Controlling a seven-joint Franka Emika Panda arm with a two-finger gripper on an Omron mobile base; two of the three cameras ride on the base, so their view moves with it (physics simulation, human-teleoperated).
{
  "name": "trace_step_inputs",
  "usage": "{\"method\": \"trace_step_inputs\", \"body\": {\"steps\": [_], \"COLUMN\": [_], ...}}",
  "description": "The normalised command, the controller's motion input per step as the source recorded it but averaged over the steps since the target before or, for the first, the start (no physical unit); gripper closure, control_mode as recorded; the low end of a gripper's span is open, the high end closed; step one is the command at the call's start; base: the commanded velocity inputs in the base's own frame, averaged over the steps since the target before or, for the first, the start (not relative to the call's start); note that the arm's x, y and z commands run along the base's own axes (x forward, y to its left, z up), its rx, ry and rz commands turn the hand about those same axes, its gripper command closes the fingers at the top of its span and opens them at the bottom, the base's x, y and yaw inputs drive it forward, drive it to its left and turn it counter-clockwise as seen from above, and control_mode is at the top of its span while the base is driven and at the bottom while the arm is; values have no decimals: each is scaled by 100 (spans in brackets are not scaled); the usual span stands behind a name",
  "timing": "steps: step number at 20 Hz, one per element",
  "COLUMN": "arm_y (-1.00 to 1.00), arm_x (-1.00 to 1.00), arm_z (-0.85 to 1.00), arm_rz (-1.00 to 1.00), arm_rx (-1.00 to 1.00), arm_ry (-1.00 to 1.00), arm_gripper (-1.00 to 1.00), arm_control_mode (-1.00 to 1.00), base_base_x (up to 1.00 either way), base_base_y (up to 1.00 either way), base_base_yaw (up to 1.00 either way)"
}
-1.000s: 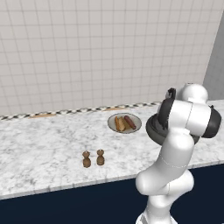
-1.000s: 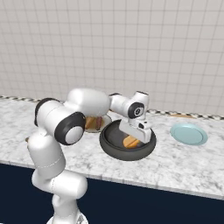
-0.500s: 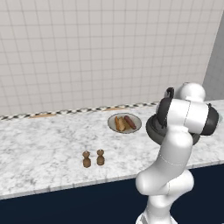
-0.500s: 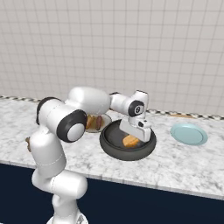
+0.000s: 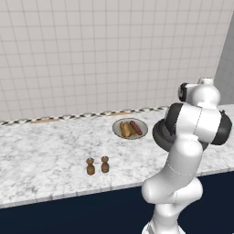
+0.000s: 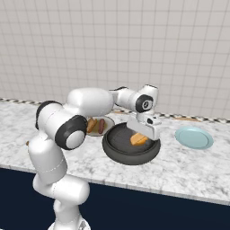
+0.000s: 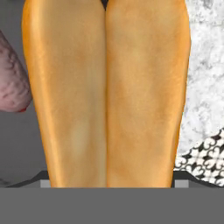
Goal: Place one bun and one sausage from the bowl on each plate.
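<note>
My gripper point(image 6: 142, 133) reaches down into the dark bowl point(image 6: 130, 155), which stands in front of the arm at the counter's near side. Its jaws are closed around a golden bun point(image 6: 139, 140) that is being lifted out of the bowl. In the hand view this bun point(image 7: 107, 96) looms very close and hides the fingertips, and a reddish sausage point(image 7: 13, 81) lies at its left. The beige plate point(image 5: 142, 134) to the left of the bowl holds one bun point(image 5: 124, 129) and one sausage point(image 5: 136, 127). The pale teal plate point(image 6: 194, 137) lies to the right with nothing on it.
Two small brown shakers point(image 5: 91, 167) point(image 5: 105, 164) stand near the counter's front edge at the left. A tiled wall with a patterned strip backs the marble counter point(image 5: 45, 151). My arm's elbow covers most of the bowl point(image 5: 159, 133) in the left base view.
The jaws have narrowed around the bun in the bowl. The hand has risen slightly, and the arm's elbow has shifted a little; plates and shakers are unmoved.
</note>
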Motion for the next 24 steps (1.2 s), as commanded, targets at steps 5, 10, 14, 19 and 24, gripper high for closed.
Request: {"method": "trace_step_inputs", "body": {"steps": [5, 10, 14, 19, 24], "arm_y": [-27, -10, -27, -48, -29], "arm_x": [-34, -59, -22, 1, 13], "arm_z": [48, 14, 3, 10, 25], "arm_rz": [7, 12, 9, 6, 1], "arm_rx": [0, -2, -3, 0, 0], "arm_ry": [0, 0, 0, -2, -9], "arm_gripper": [100, 100, 100, 100, 100], "arm_control_mode": [-100, -100, -100, -100, -100], "base_base_x": [0, 0, 0, 0, 0], "base_base_y": [0, 0, 0, 0, 0], "base_base_yaw": [0, 0, 0, 0, 0]}}
